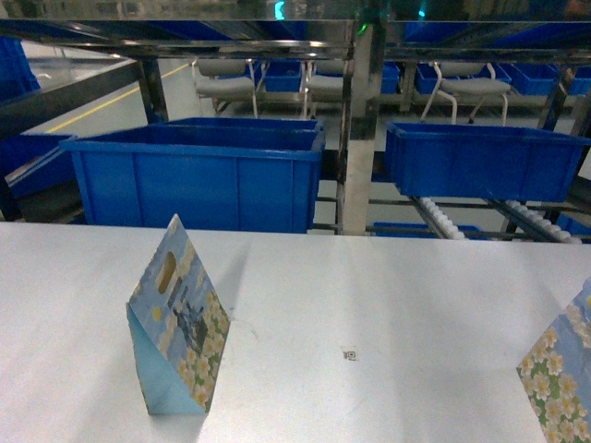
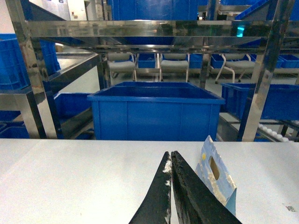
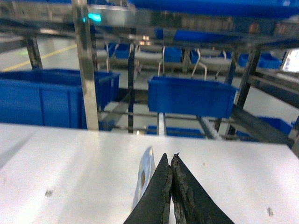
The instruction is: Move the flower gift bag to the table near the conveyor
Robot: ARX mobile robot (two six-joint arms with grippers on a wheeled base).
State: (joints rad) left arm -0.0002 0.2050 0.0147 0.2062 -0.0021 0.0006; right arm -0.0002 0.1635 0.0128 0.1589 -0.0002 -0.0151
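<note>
The left gripper (image 2: 171,161) has its 2 dark fingers pressed together at the tips with nothing between them; it hovers low above the table (image 2: 84,177). Just to its right, apart from the fingers, stands a flower gift bag (image 2: 216,175), upright, its handle hole facing the wrist camera. The right gripper (image 3: 171,163) is likewise closed on nothing, and a second floral bag (image 3: 145,179) stands edge-on just to its left, close to the fingers; whether they touch I cannot tell.

In the head view the first bag (image 1: 180,318) stands left of centre on the table, near a small code sticker (image 1: 349,354), and the other bag shows only as a corner at the right edge. Beyond the table's far edge are blue bins (image 1: 199,171) and the conveyor (image 1: 443,220) with its white rollers.

The risk I judge: both bags are light, narrow and upright, so closed fingers nudging sideways could tip or slide one before the jaws are opened around it.
</note>
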